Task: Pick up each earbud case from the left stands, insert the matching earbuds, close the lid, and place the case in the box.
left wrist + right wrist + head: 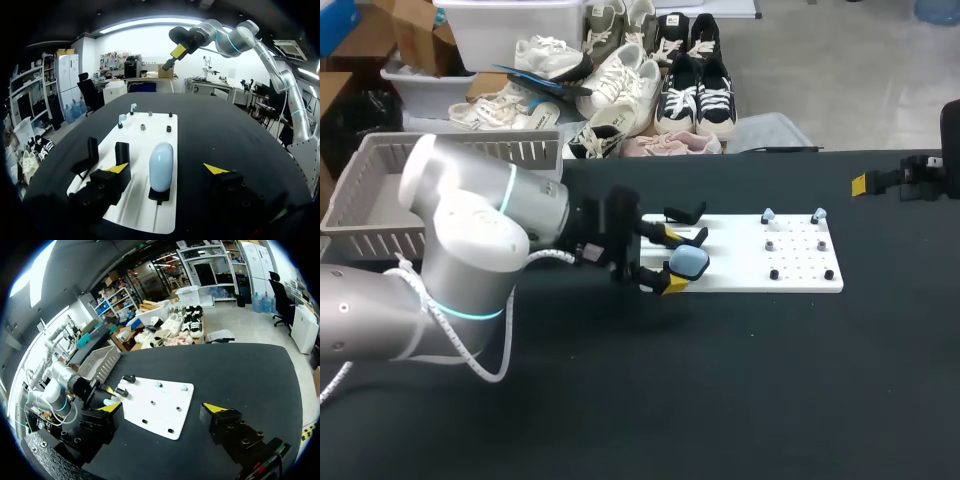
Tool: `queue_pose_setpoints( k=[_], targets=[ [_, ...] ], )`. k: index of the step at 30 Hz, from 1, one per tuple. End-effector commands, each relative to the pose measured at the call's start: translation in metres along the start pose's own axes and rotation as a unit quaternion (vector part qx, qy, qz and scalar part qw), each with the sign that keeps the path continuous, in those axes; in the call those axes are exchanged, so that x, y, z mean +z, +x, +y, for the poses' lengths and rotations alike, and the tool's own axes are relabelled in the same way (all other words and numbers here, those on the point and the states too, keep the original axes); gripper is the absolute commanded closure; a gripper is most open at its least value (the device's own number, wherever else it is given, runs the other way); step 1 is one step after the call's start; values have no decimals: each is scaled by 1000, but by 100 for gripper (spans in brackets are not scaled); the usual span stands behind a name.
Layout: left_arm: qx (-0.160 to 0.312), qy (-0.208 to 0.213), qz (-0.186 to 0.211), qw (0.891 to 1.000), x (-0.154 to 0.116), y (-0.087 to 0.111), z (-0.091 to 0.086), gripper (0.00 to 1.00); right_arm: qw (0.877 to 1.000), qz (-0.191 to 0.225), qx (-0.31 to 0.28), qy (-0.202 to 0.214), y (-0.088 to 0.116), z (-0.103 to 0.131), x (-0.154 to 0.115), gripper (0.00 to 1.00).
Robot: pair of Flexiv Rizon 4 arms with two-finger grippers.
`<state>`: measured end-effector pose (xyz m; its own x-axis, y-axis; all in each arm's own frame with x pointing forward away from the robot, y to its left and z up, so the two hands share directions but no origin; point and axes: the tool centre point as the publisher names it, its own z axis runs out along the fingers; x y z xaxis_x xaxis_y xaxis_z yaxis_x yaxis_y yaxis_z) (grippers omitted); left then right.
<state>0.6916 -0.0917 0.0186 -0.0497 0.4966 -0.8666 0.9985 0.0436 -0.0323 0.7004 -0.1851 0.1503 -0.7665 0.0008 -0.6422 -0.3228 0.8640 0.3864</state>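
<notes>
Black bench [740, 380] runs across the whole scene, with a white board [740, 275] lying flat near its middle.

The step in hand looks like the last pick: taking an earbud case [692, 262] off its stand [160, 195] at the board's left end. The pale blue case sits upright on that small black stand. The left gripper [672, 261] is level with it, fingers spread wide, one yellow tip on each side. In the left wrist view both tips stand apart from the case, so nothing is held yet.

The left arm [470, 250] comes in low from the left, its wrist turned so the fingers point along the board toward the far pegs. Two earbuds [767, 215] stand there, well apart from the case.

As I judge it, the next move calls for closing squarely on the case's sides and lifting it straight off the stand. Whether the lid is shut I cannot tell from here.

The right gripper [163, 407] hangs above the bench's right end, also wide, holding nothing. A grey basket [370, 200], likely the box, sits at the far left.
</notes>
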Motion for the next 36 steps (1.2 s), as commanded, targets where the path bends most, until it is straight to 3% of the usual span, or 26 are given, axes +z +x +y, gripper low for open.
queue_pose_setpoints(
  k=[1,15,36],
  targets=[
    [0,2,4,1000,2,2,2,7,1000,0,-1,-2,0,-1,0,0],
    [-11,4,6,1000,6,1,3,20,1000,0,-1,-2,0,-1,0,0],
    [-24,2,-3,1000,7,4,7,30,1000,0,-1,-2,0,-1,0,0]
  ],
)
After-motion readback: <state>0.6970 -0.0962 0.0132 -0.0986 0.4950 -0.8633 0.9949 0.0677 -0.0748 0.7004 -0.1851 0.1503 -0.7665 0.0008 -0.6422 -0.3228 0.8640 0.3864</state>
